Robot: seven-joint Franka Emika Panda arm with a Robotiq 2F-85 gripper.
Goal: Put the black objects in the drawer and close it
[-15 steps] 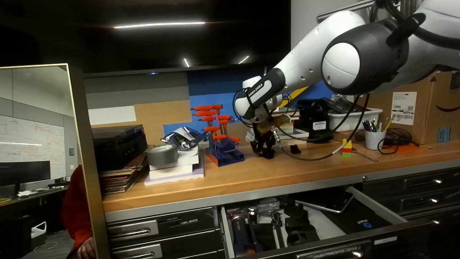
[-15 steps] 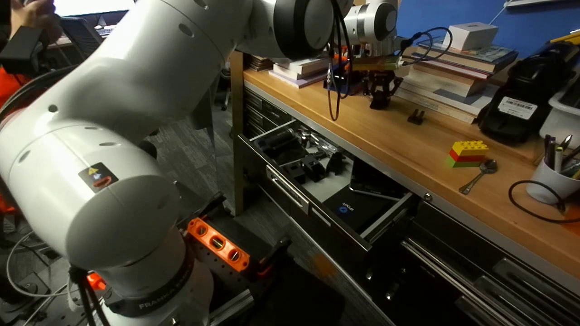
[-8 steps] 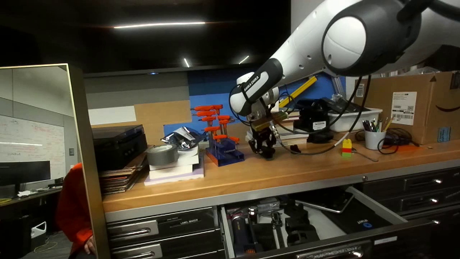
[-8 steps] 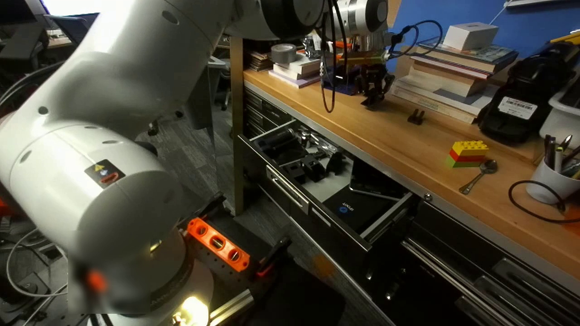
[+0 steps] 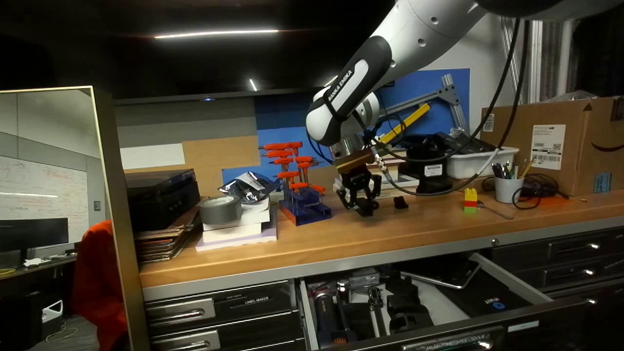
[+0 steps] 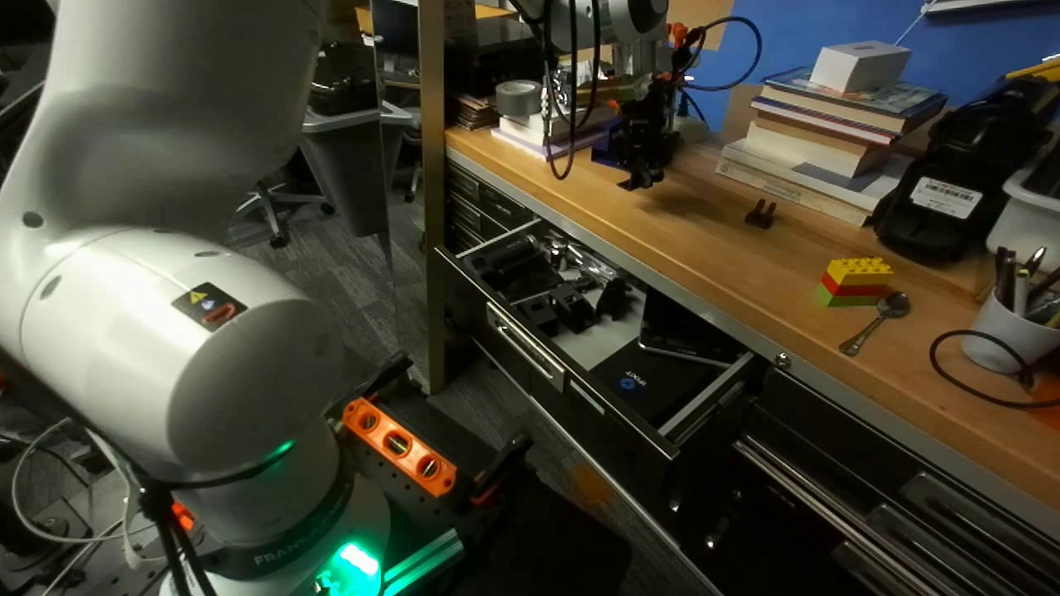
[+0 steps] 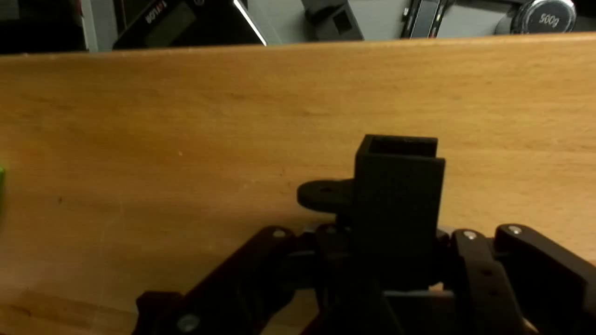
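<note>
My gripper [image 7: 391, 242] is shut on a small black blocky piece [image 7: 398, 200] with a square opening and a rounded side tab. In both exterior views the gripper [image 5: 364, 207] [image 6: 642, 170] is low over the wooden bench top; the piece looks slightly above the wood. A second small black piece [image 5: 400, 202] [image 6: 760, 213] with two upright prongs stands on the bench beside the gripper, apart from it. The wide drawer [image 6: 527, 349] is pulled open below the bench edge. Its inside shows in both exterior views and partly at the top of the wrist view.
The drawer holds black blocky parts [image 6: 571, 306], a flashlight, tools and a flat black case [image 5: 480, 292]. A blue rack with red hex keys [image 5: 307, 204] stands close beside the gripper. Stacked books [image 6: 828, 157], toy bricks [image 6: 857, 281], a spoon [image 6: 882, 319] and a pen cup [image 5: 508, 189] also stand on the bench.
The gripper has turned and moved left in an exterior view, still holding the black piece. The upper arm has swung up and away. The light at the arm's base now shines green.
</note>
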